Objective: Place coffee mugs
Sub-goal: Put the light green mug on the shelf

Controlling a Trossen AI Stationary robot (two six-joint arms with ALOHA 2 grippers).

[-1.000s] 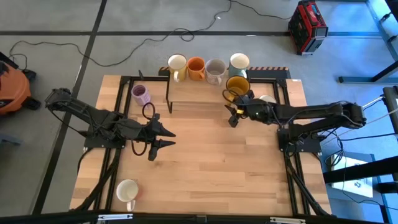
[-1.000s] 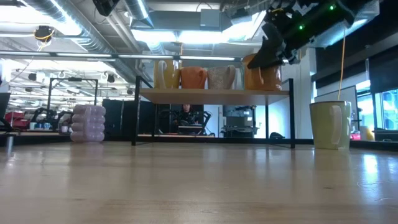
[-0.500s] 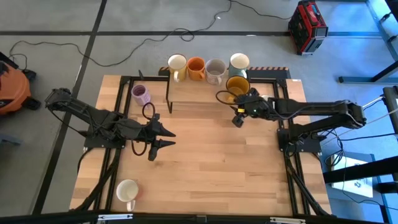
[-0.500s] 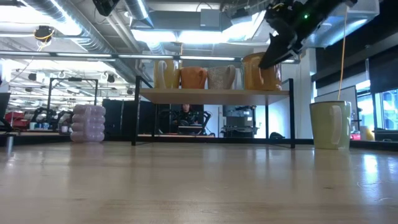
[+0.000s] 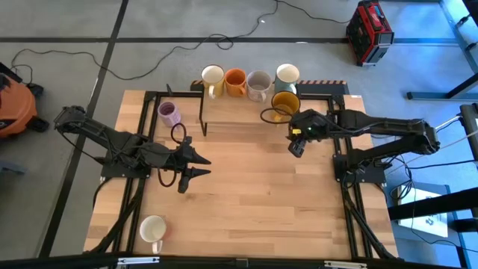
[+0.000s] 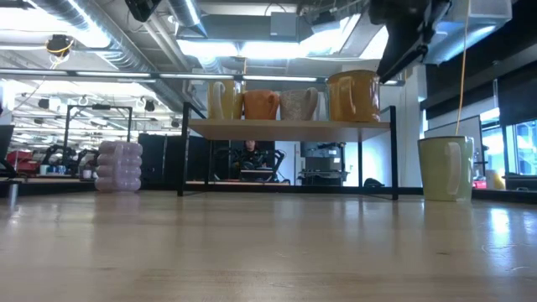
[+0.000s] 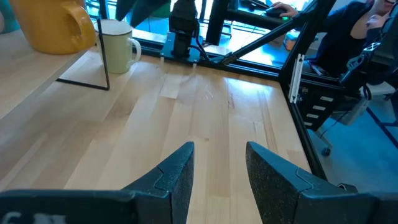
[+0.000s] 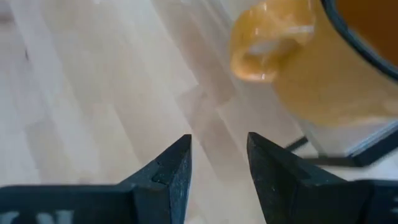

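R tool [image 5: 296, 147] open, empty, near amber mug [image 5: 284, 104]; L tool [image 5: 196, 166] open, empty.

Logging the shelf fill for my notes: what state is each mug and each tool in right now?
Amber-yellow mug: upright on shelf, released.
Cream-white mug, orange mug, grey-beige mug, mint-blue mug: upright, shelved.
Lilac mug: upright on table.
Cream mug: upright, near table edge.
Right tool: open, empty.
Left tool: open, empty.
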